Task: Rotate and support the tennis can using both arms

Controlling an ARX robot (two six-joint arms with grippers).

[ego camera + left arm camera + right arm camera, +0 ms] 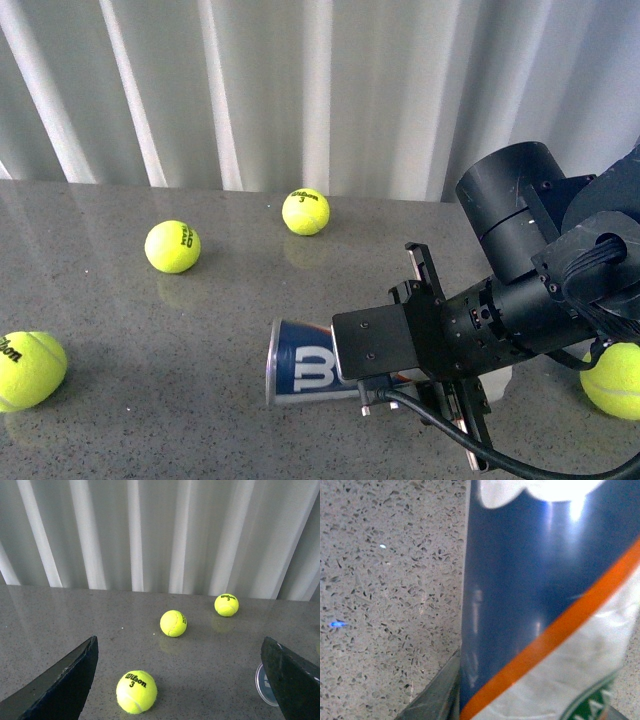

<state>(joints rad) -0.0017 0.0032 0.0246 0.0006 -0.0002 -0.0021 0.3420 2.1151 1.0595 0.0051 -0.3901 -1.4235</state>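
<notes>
The tennis can (300, 365) lies on its side on the grey table (120, 320), its silver rim pointing left and the blue label with a white "W" facing me. My right gripper (442, 350) is shut on the tennis can around its middle; most of the can's right part is hidden behind the arm. Up close, the right wrist view is filled by the blue label and orange stripe of the tennis can (530, 580), with one finger (437, 695) pressed against it. My left gripper (180, 652) is open over the table with nothing between its fingers; the tennis can's rim (261, 682) peeks out beside one finger (292, 680).
Loose tennis balls lie about: one at far left (28, 370), two toward the back (172, 246) (306, 211), one at far right (615, 380). A ball (136, 692) lies in front of the left gripper. A white curtain (300, 90) hangs behind the table.
</notes>
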